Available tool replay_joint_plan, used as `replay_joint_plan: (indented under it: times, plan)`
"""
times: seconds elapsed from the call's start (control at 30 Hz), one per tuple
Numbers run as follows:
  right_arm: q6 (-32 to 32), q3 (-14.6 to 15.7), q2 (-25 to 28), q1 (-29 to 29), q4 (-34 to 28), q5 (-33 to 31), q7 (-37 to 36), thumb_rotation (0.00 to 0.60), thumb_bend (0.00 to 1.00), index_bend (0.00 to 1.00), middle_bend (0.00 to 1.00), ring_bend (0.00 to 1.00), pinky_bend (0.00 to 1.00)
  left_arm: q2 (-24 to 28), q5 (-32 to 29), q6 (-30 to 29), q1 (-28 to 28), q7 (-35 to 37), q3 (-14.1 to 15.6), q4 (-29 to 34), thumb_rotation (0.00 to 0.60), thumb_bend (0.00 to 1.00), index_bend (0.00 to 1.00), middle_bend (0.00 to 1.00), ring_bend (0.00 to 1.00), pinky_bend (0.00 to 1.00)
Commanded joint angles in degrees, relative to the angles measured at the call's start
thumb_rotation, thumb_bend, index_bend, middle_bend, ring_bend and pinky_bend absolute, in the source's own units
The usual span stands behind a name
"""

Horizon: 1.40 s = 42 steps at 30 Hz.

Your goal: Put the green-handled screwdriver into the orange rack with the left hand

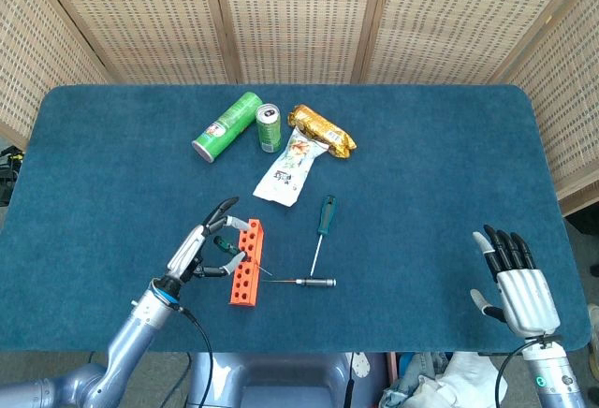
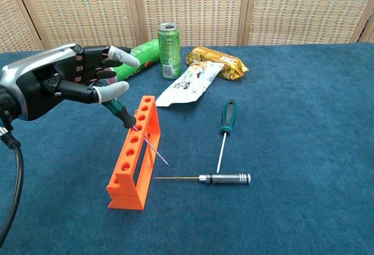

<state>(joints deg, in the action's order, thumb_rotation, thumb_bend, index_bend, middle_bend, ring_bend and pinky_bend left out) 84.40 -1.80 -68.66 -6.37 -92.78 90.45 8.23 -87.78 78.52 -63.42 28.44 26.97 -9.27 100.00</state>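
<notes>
The left hand point(image 2: 64, 85) hovers just left of the orange rack point(image 2: 135, 154), fingers spread and holding nothing, its thumb tip just above the handle of the green-handled screwdriver point(image 2: 121, 112). In the chest view the screwdriver sits tilted in one of the rack's far holes, handle leaning up and left toward the hand, thin shaft poking out through the rack's right side and slanting down toward the blue table point(image 2: 304, 150); whether the thumb touches the handle cannot be told. From the head camera, the same hand point(image 1: 199, 251) shows at the near left of the table beside the rack point(image 1: 246, 262).

Right of the rack, a metal-handled screwdriver point(image 2: 225, 178) lies flat, its long shaft pointing left toward the rack. A second screwdriver with a dark green and black handle point(image 2: 227, 116) lies just beyond it, handle away from the camera, shaft pointing near.

At the far side of the table stand a green drink can point(image 2: 169, 42), upright, with a green tube can point(image 2: 130, 57) lying on its side to its left. A white snack packet point(image 2: 190, 83) and a gold wrapper point(image 2: 218, 62) lie to the right of the can, overlapping.

The right hand point(image 1: 518, 288) rests open at the near right corner in the head view, fingers straight and apart, well away from everything.
</notes>
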Motion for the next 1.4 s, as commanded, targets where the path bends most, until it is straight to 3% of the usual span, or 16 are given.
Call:
replay_joint_plan:
  times: [0.03, 0.23, 0.6, 0.8, 1.4]
  plan:
    - [0.0, 0.0, 0.0, 0.0, 0.0, 0.0, 0.0, 0.600, 0.24, 0.00, 0.00, 0.00, 0.00, 1.6, 0.7, -0.7, -0.9, 0.3, 0.8, 2.1, 0.600, 0.39, 0.21, 0.02, 0.00, 0.00]
    - [0.2, 0.0, 0.0, 0.1, -0.1, 0.1, 0.1, 0.600, 0.24, 0.00, 0.00, 0.00, 0.00, 7.8, 2.3, -1.8, -2.8, 1.7, 2.5, 9.0, 0.600, 0.51, 0.11, 0.00, 0.00, 0.00]
    - [0.2, 0.0, 0.0, 0.1, -0.2, 0.2, 0.4, 0.600, 0.24, 0.00, 0.00, 0.00, 0.00, 17.6, 4.3, -4.4, -7.0, 0.7, 6.8, 17.9, 0.600, 0.53, 0.09, 0.00, 0.00, 0.00]
    - [0.3, 0.1, 0.0, 0.1, -0.3, 0.2, 0.6, 0.600, 0.24, 0.00, 0.00, 0.00, 0.00, 18.2, 5.6, -5.1, -8.5, 1.5, 8.6, 17.6, 0.600, 0.53, 0.09, 0.00, 0.00, 0.00]
    - [0.4, 0.0, 0.1, 0.2, -0.2, 0.1, 0.3, 0.600, 0.24, 0.00, 0.00, 0.00, 0.00, 15.0, 3.0, -2.2, -7.7, 1.9, 8.2, 13.8, 0.600, 0.53, 0.09, 0.00, 0.00, 0.00]
